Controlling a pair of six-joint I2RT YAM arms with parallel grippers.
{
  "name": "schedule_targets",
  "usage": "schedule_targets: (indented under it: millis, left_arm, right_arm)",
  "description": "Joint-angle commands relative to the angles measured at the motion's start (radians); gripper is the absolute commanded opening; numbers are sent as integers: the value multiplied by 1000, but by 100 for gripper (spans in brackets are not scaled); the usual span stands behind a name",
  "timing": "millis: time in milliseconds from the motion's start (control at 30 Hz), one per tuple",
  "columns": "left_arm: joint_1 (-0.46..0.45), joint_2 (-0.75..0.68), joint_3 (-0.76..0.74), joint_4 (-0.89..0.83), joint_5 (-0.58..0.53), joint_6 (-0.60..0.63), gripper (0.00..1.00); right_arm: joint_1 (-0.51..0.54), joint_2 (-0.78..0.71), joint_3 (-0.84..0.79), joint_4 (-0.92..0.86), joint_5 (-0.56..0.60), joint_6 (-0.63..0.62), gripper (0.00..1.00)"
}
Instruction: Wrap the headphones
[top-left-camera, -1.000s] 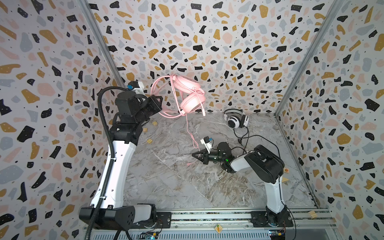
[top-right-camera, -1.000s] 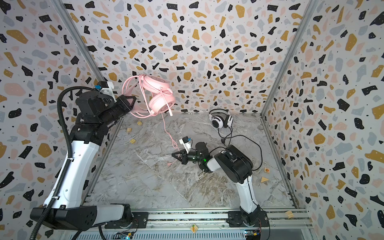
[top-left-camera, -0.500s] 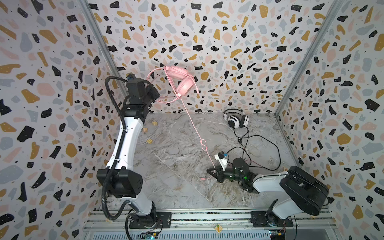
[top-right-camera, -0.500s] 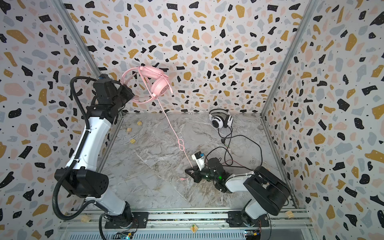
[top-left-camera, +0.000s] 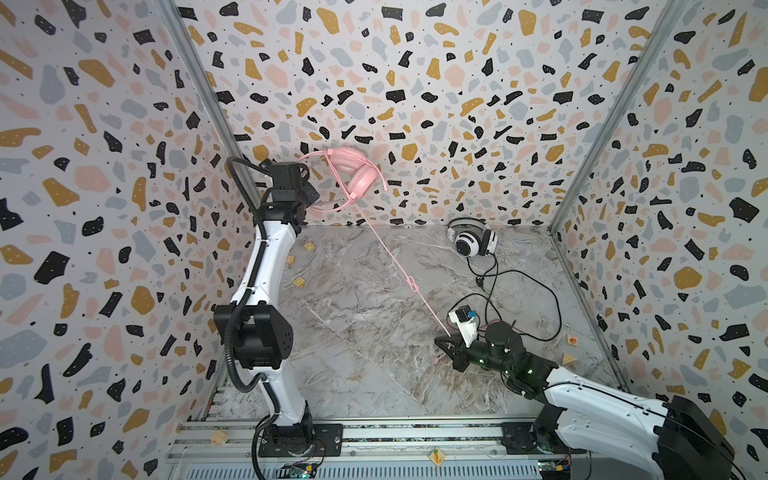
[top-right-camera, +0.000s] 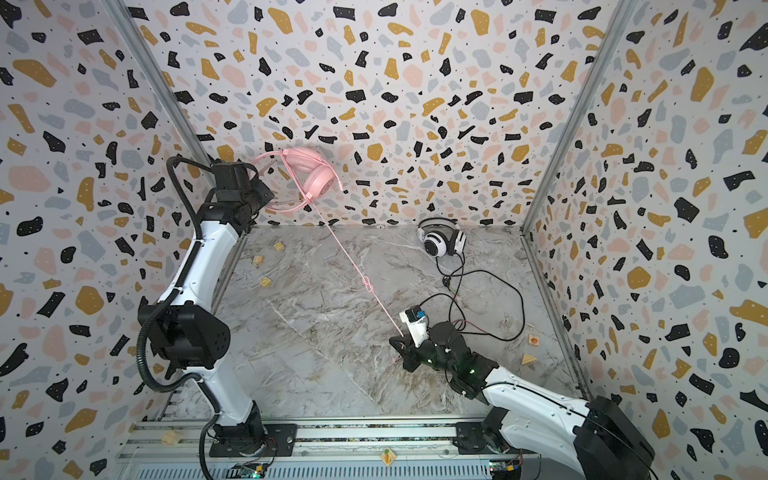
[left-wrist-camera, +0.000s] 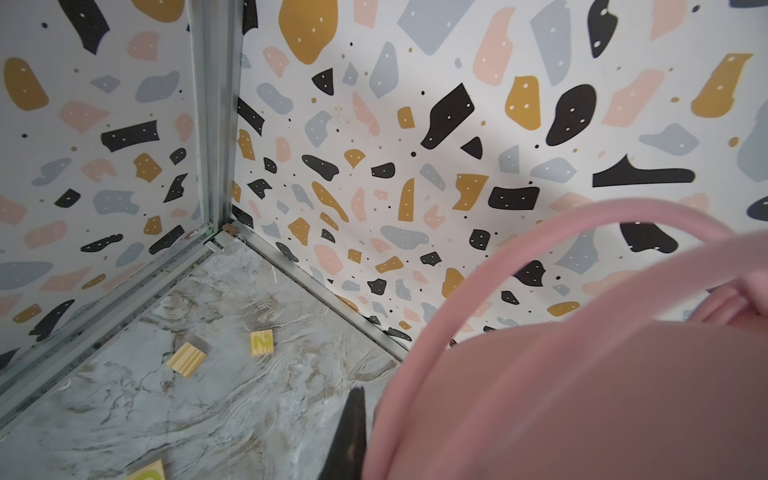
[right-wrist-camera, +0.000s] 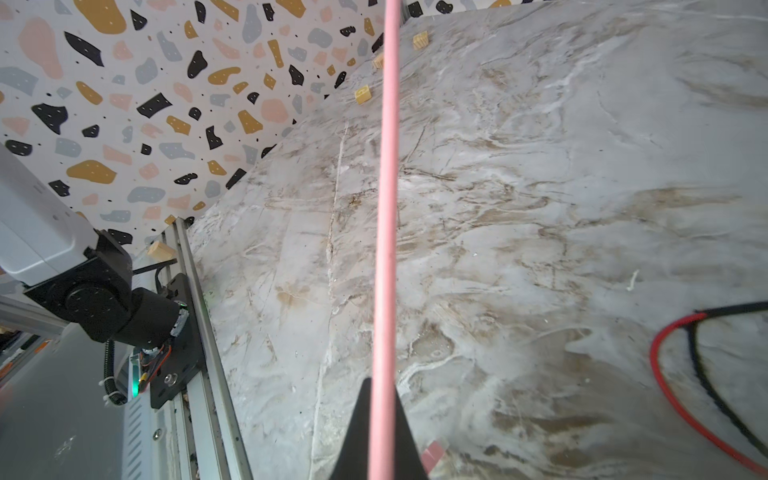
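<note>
My left gripper (top-left-camera: 315, 198) (top-right-camera: 270, 198) holds the pink headphones (top-left-camera: 355, 174) (top-right-camera: 312, 174) up in the air by the back wall, shut on the headband. The left wrist view shows one black finger (left-wrist-camera: 349, 432) beside the pink headset (left-wrist-camera: 582, 395). The thin pink cable (top-left-camera: 386, 253) (right-wrist-camera: 386, 208) runs taut from the headset, with a knot (top-left-camera: 411, 284) midway, down to my right gripper (top-left-camera: 442, 343) (top-right-camera: 397, 343) (right-wrist-camera: 382, 411), which is shut on it well above the floor. The white-and-black headphones (top-left-camera: 471, 241) (top-right-camera: 440, 241) lie at the back right, their black cable (top-left-camera: 548, 303) in loose loops.
Small wooden blocks lie on the marble floor: near the left wall (top-left-camera: 299, 282) (top-left-camera: 309, 246) and at the right (top-left-camera: 572, 340) (top-left-camera: 567, 359). Patterned walls close in three sides. The arms' rail (top-left-camera: 374, 432) runs along the front edge.
The right gripper has drawn the pink cable toward the front right until it is straight. The left arm has come down and swung the pink headphones closer to the back wall.
</note>
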Motion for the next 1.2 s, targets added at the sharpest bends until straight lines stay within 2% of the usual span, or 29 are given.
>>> schedule_targets:
  millis: [0,100,300,433,533,667,767,933,1167]
  left_arm:
    - [26,-20,47,199,-94,-38,0]
    - [5,-42,-32,204,-132,-2,0]
    - [-65,-134,-300,308,-343,101,0]
    - [-175,-152,-408,323,-497,212,0]
    - [-253,-161,-497,350,-566,296,0]
    - [-340,-179,-585,350,-603,367,0]
    - [-416,-216,-652,363,-634,428,0]
    - [-517,-312,-767,395,-579,526,0]
    - [-587,-473,-880,341,-329,626,0]
  right_arm:
    - [22,-47,56,-237,38,-41,0]
    - [59,-81,140,-334,90,-58,0]
    - [131,-114,370,-519,218,-124,0]
    - [131,-85,539,-603,290,-188,0]
    - [129,-69,654,-610,351,-241,0]
    - [94,-20,817,-621,415,-311,0]
    - [32,16,917,-604,379,-341,0]
    - [-88,92,1069,-600,297,-372,0]
    - [-336,239,1232,-572,89,-352,0]
